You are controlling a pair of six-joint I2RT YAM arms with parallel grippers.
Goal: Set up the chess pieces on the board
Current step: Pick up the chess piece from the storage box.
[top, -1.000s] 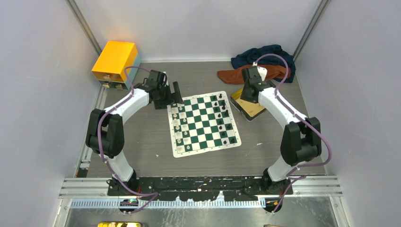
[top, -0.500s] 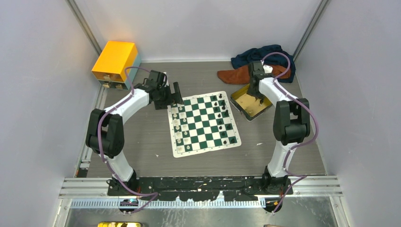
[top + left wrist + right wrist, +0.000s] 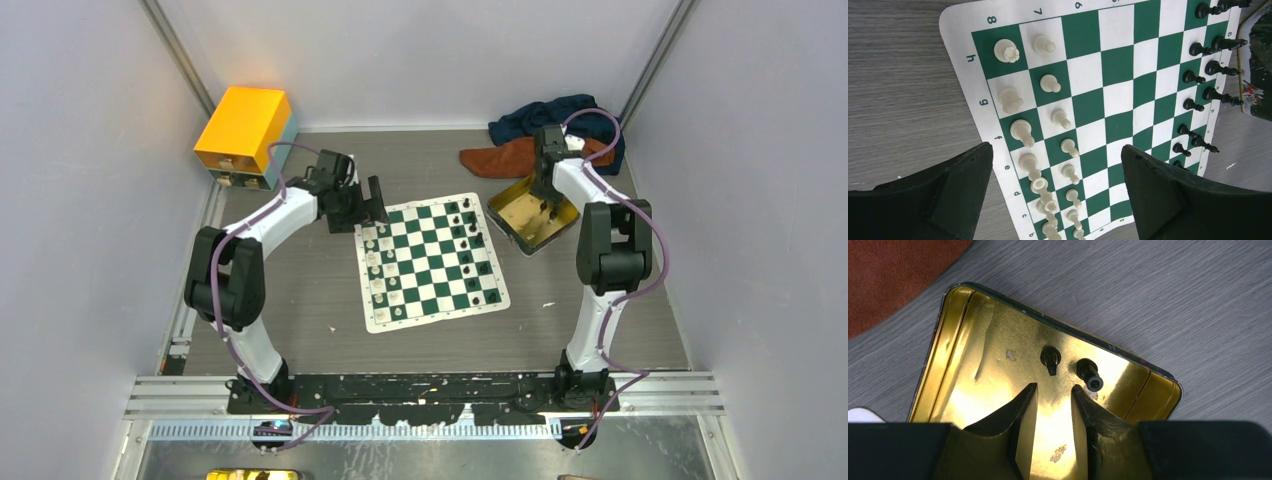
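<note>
Where your right fingers point down into the gold tin, they stand only narrowly apart and grip nothing; bare gold floor shows in the gap. Just past their tips, two loose black chess pieces stand upright on the tin's floor. They are near each other but not touching, and close to one wall. The tin sits on the bench just beside the board, off its far corner on the black side. A red cloth lies past the tin, farther from the board.

Your left fingers are spread wide and hold nothing. One is over the bare bench beside the board's lettered border and the other is over the squares, so the cream rows run between them. The cream chess pieces stand in two rows along that lettered edge of the board. The other black pieces line the opposite edge in two rows, though you cannot tell from these views whether every square there is filled. An orange box stands well off the board's far corner on the cream side.
</note>
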